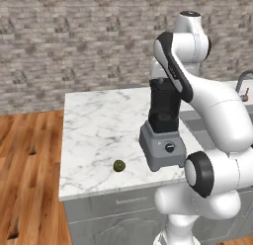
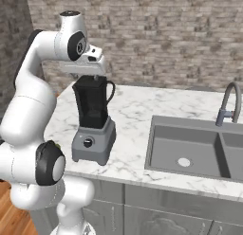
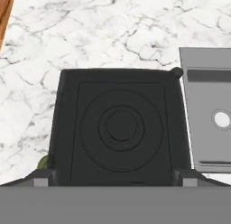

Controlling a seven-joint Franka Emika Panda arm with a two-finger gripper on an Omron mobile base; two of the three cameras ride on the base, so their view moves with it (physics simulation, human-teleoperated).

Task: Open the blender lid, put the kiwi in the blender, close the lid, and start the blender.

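- Blender (image 1: 163, 135) stands on the marble bench (image 1: 99, 125), near the front edge, knob facing the robot. Grey sloped base below, tall black jar above with a handle at the side.
- Blender lid (image 3: 121, 128) is on the jar, seated flat and square to the rim. The hand view looks straight down on it: raised concentric rings with a round centre cap.
- Kiwi (image 1: 119, 165) lies on the bench, left of the blender base and apart from it, close to the front edge. A green sliver of it shows past the jar's lower-left corner in the hand view.
- Hand (image 2: 90, 70) hovers directly over the lid, fingers spread wide and holding nothing. Whether the tips already touch the lid is hard to judge from these angles; probably just clear.
- Sink (image 2: 194, 149) lies on the other side of the blender, well apart from the kiwi.
- Handling, lid: judged a stiff, light slab, smooth plastic, likely slippery on the flat. Best hold is across two opposite edges, lifted straight up so the jar does not tip.
- Handling, kiwi: small, round, liable to roll off the near edge; pinch across its middle, gently.
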